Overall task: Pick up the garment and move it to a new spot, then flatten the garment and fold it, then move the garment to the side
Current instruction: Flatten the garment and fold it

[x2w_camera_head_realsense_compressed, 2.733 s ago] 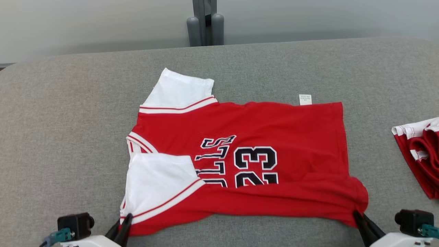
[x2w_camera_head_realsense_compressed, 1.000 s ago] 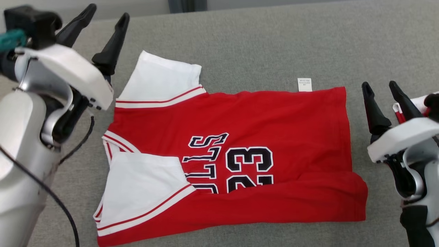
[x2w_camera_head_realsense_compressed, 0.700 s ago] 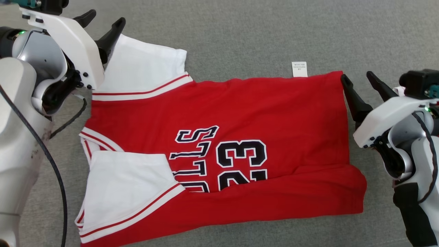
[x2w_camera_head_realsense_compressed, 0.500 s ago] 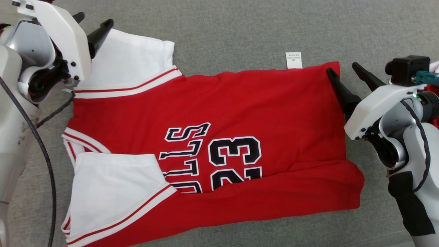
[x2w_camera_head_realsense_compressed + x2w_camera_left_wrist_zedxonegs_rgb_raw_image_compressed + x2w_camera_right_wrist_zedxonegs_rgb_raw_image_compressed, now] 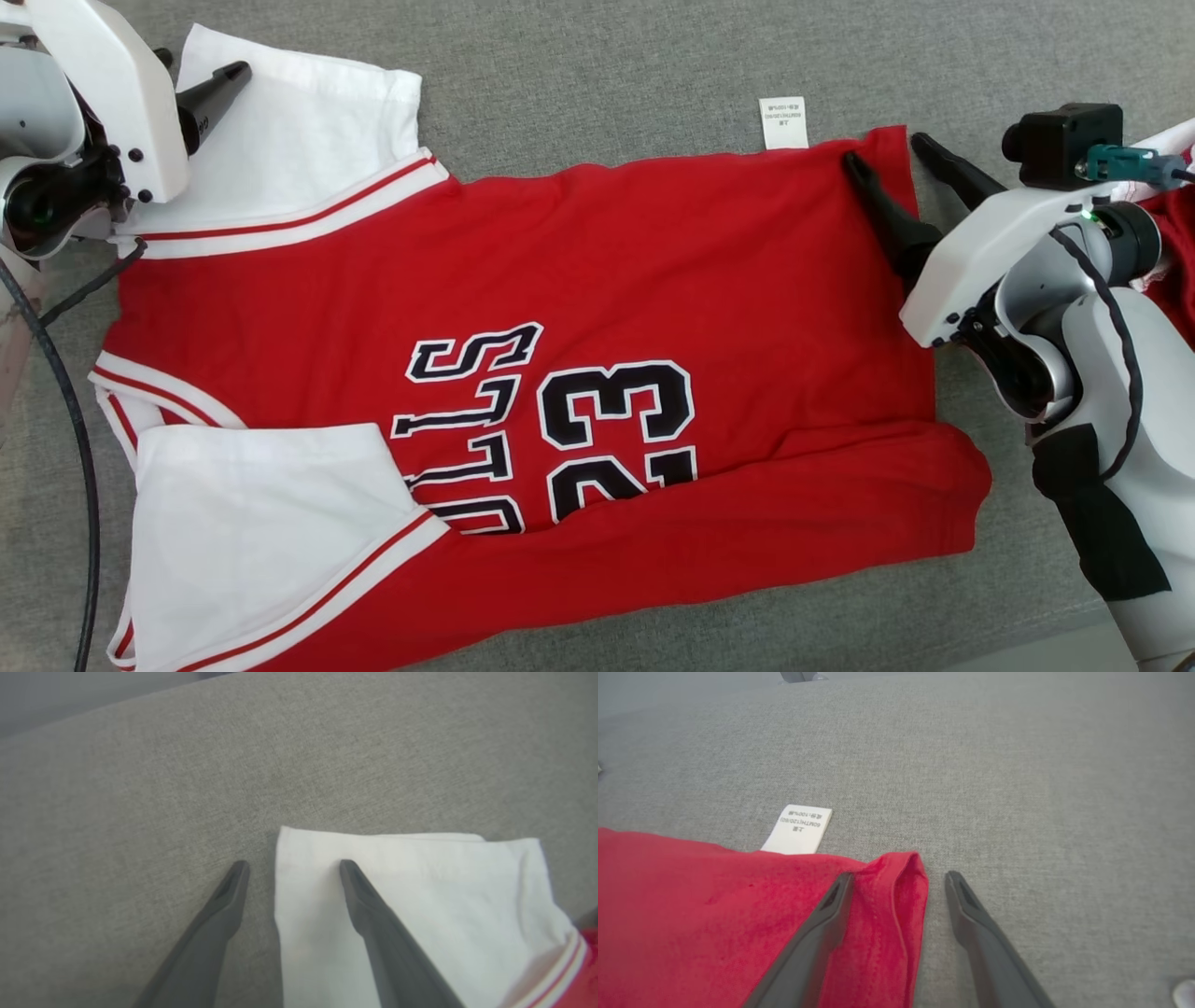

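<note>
From the head view, the garment (image 5: 653,280), a soft red knit jersey with white sleeves edged in red-and-white stripes and black, white-outlined lettering and the number 23 (image 5: 616,420), lies flat across the middle of the table (image 5: 607,56), which is covered in a gray woven fabric. Its near long edge is folded over the print, and a small white rectangular label (image 5: 782,122) sticks out from its far edge. The left gripper (image 5: 203,63) sits at the far white sleeve (image 5: 299,140), and the right gripper (image 5: 885,147) at the far right corner of the red cloth. A second bunched red-and-white garment (image 5: 1172,187) shows behind the right arm. In the left wrist view, the tapered dark fingers are spread wide and hold nothing. One is over the bare gray weave and the other over the smooth white sleeve, with the sleeve's straight edge running between them. In the right wrist view, the jaws also gape with nothing clamped. One finger rests on the red knit, the other is over the table, and the stitched, slightly curled hem corner lies between them.
</note>
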`<state>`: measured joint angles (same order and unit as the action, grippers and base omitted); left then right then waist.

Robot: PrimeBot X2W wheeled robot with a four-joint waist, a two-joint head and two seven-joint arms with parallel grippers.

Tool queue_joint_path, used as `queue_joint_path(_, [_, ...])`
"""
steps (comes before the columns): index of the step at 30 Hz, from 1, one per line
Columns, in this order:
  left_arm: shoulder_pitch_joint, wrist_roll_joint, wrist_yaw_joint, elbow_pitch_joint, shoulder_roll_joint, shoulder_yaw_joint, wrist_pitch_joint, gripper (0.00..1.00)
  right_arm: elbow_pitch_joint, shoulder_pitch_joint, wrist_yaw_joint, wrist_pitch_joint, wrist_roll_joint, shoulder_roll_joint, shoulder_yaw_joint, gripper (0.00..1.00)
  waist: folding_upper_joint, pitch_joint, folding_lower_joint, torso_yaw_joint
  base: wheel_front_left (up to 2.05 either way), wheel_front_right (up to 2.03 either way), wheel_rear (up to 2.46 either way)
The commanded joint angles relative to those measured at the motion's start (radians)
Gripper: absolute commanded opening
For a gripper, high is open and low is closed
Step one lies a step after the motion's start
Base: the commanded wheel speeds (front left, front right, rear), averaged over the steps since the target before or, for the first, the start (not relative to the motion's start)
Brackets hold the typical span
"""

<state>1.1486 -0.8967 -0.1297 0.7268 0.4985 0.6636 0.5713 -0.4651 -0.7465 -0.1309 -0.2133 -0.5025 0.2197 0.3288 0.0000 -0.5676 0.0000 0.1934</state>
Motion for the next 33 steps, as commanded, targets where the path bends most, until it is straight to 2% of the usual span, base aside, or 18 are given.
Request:
queue_joint_path(1, [0.005, -0.004, -0.001, 0.007, 0.005, 0.007, -0.003, 1.0, -0.008, -0.006, 0.0, 0.003, -0.006, 0.005, 0.005, 1.0, 0.0, -0.004, 0.0, 0.003, 0.0, 0.0, 0.0])
queue_joint_path(4, [0.012, -0.017, -0.001, 0.029, 0.007, 0.025, -0.003, 1.0, -0.022, -0.021, 0.0, 0.007, -0.02, 0.004, 0.031, 1.0, 0.0, -0.009, 0.0, 0.008, 0.0, 0.0, 0.0])
queue_joint_path(5, [0.013, -0.022, -0.001, 0.039, 0.008, 0.03, -0.003, 1.0, -0.027, -0.026, 0.0, 0.008, -0.028, 0.002, 0.04, 0.97, 0.0, -0.01, 0.0, 0.01, 0.0, 0.0, 0.0])
queue_joint_path(6, [0.014, -0.025, 0.0, 0.051, 0.009, 0.033, -0.005, 0.88, -0.03, -0.029, 0.0, 0.009, -0.035, 0.001, 0.048, 0.48, 0.0, -0.01, 0.0, 0.012, 0.0, 0.0, 0.0])
queue_joint_path(7, [0.014, -0.03, 0.0, 0.06, 0.007, 0.038, 0.001, 0.37, -0.03, -0.035, 0.0, 0.017, -0.038, 0.002, 0.056, 0.29, 0.0, -0.01, 0.0, 0.013, 0.0, 0.0, 0.0])
queue_joint_path(8, [0.016, -0.034, 0.0, 0.067, 0.005, 0.044, 0.006, 0.0, -0.032, -0.039, 0.0, 0.023, -0.046, 0.004, 0.06, 0.0, 0.0, -0.009, 0.0, 0.014, 0.0, 0.0, 0.0])
queue_joint_path(16, [0.038, -0.066, 0.0, 0.062, -0.006, 0.06, -0.063, 0.0, -0.034, -0.045, 0.0, 0.092, -0.09, 0.032, 0.077, 0.0, 0.0, 0.022, 0.0, -0.001, 0.0, 0.0, 0.0])
queue_joint_path(22, [0.009, -0.135, 0.0, -0.023, 0.015, 0.074, -0.08, 0.0, -0.004, -0.01, 0.0, 0.134, -0.121, 0.077, 0.094, 0.0, 0.0, 0.063, 0.0, -0.029, 0.0, 0.0, 0.0])
queue_joint_path(28, [-0.065, -0.204, 0.0, -0.206, 0.064, 0.094, -0.143, 0.0, 0.077, 0.055, 0.0, 0.174, -0.138, 0.147, 0.134, 0.0, 0.0, 0.101, 0.0, -0.067, 0.0, 0.0, 0.0])
queue_joint_path(33, [-0.182, -0.271, -0.001, -0.381, 0.148, 0.087, -0.204, 0.0, 0.144, 0.131, 0.0, 0.203, -0.158, 0.217, 0.155, 0.0, 0.0, 0.129, 0.0, -0.098, 0.0, 0.0, 0.0])
